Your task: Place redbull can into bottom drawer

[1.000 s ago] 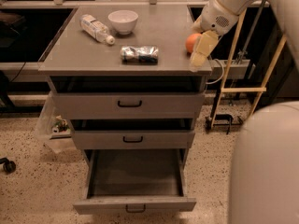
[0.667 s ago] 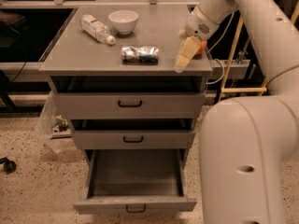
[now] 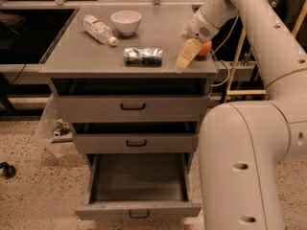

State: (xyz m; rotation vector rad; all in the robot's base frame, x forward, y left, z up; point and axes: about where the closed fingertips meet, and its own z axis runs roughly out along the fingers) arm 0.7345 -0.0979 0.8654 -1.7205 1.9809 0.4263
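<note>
We are looking down on the grey cabinet top [image 3: 81, 54], and the redbull can [image 3: 143, 55] is lying on its side there, near the front edge and about midway across; it is resting on the surface with nothing touching it; the gripper [image 3: 181, 66] is hanging just to the can's right, apart from it, tilted down and to the left over the front right part of the top; it is spread wide open, and we are seeing nothing in its grasp; the white arm [image 3: 261, 28] is reaching in from the upper right, and its big pale body [image 3: 240, 166] is filling the right side of our view; the orange ball [image 3: 206, 48] is peeking out just behind the gripper, partly hidden by it; further back, the clear plastic bottle [image 3: 98, 28] is lying on its side at the left, with the white bowl [image 3: 126, 21] standing just beside it; down below, the bottom drawer [image 3: 139, 178] is standing pulled well out, its black handle facing us; the top drawer [image 3: 132, 107] and the middle drawer [image 3: 135, 142] above it are sitting far less extended; a plastic bag [image 3: 53, 128] is slumping against the cabinet's left side on the speckled floor [image 3: 38, 195]
</note>
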